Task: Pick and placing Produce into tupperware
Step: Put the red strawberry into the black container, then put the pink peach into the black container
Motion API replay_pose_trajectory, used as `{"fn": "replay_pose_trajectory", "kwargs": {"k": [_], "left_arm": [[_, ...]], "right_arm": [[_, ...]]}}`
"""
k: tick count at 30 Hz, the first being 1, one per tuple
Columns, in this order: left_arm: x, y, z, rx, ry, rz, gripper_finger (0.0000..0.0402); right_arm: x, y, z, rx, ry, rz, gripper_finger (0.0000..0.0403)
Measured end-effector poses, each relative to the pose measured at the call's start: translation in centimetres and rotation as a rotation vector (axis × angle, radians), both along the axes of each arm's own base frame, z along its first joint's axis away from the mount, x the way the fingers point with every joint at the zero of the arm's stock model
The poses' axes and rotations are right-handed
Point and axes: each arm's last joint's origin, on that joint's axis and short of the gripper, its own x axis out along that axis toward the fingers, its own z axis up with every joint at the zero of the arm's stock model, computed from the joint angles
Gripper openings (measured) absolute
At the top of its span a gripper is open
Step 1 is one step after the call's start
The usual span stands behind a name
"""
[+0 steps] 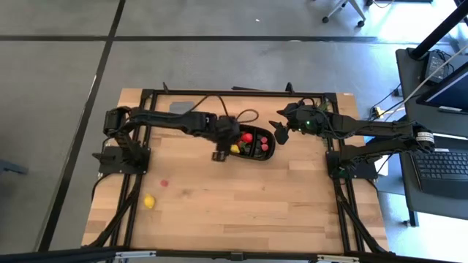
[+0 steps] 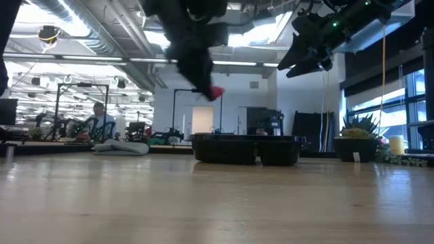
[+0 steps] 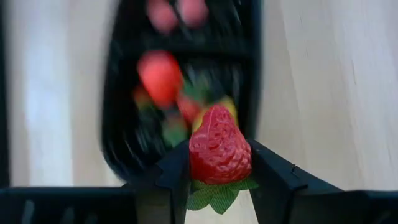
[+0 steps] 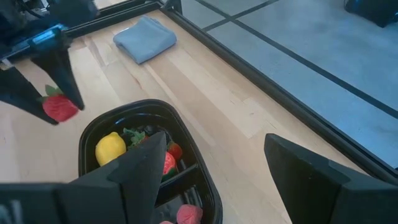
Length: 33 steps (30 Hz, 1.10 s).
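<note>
Your left wrist view is smeared: the tray (image 3: 180, 93) behind the gripper is a dark blur with red, pink and yellow blobs you can't sort out. From overhead the left gripper (image 1: 221, 146) hides the tray's near end, and the pieces inside are small but can be told apart. At table height the tray (image 2: 245, 149) shows only its side wall, nothing of the contents. No label or writing can be read anywhere.

What is sharp: your left gripper (image 3: 219, 186) is clamped on a strawberry (image 3: 219, 148), red, dimpled, green leaves hanging below the fingers (image 3: 177, 174). In the low view that strawberry (image 2: 215, 93) hangs well above the tabletop (image 2: 217, 203), in line with the tray's left part. The right wrist view sees the same strawberry (image 4: 60, 107) just beside the tray's rim (image 4: 84, 140), not over it.

The tray is black, glossy, rounded, with dividers; a lemon (image 4: 111, 148) and red pieces lie in one compartment, a pink piece (image 4: 189, 214) in the next. It sits mid-tabletop toward the far side, tray (image 1: 257, 144) between the two arms.

Your right gripper (image 1: 281, 132) hovers by the tray's other end, fingers (image 4: 311, 180) spread wide, nothing between them.

Loose on the tabletop: a yellow piece (image 1: 149, 201) and a small red piece (image 1: 164, 184), well apart from the tray. A blue cloth (image 4: 145, 38) lies near the far edge.
</note>
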Motion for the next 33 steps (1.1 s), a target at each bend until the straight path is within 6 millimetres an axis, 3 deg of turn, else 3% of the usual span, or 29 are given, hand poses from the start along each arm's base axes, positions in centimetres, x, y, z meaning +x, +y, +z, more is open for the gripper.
{"fn": "replay_pose_trajectory", "kwargs": {"k": [4,11,14,26,33], "left_arm": [[1.6,0.8,0.1,0.001,-0.161,0.044,0.0120],[3.2,2.2,-4.2,-0.038,-0.087,0.130,0.0134],[3.3,2.6,-5.1,-0.049,-0.063,0.157,0.0148],[3.5,2.7,-4.8,-0.021,-0.067,0.179,0.0166],[3.4,2.8,-4.8,-0.067,-0.083,0.299,0.0182]], "right_arm": [[0.0,0.0,0.0,-0.015,0.009,0.010,0.0275],[0.0,0.0,0.0,-0.022,0.016,0.015,0.0275],[0.0,0.0,0.0,-0.031,0.023,0.021,0.0275],[-0.1,0.0,-0.1,-0.035,0.038,0.026,0.0275],[-0.1,0.0,-0.2,-0.033,0.047,0.026,0.0275]]}}
